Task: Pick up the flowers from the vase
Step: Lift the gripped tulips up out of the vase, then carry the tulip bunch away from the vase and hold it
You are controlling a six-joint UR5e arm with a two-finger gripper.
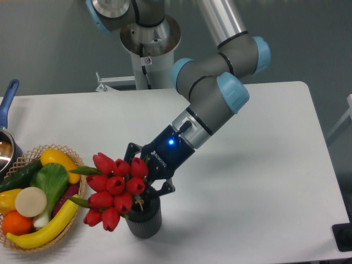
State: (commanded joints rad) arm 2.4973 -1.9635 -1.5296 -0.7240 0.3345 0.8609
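Note:
The flowers (114, 188), a bunch of red tulip buds with green leaves, lean out to the left over the vase (144, 220). That vase is small, dark grey and ribbed, standing upright near the table's front edge. My gripper (144, 184) comes down from the upper right and is shut on the stems just above the vase's rim. The buds cover most of the fingers, and the stems' lower ends are hidden in the vase mouth.
A woven basket (78, 169) of toy fruit and vegetables sits at the left front, close to the flowers. A blue-handled metal pot (7, 108) is at the far left edge. The arm's base column (147, 49) stands behind the table (264, 181).

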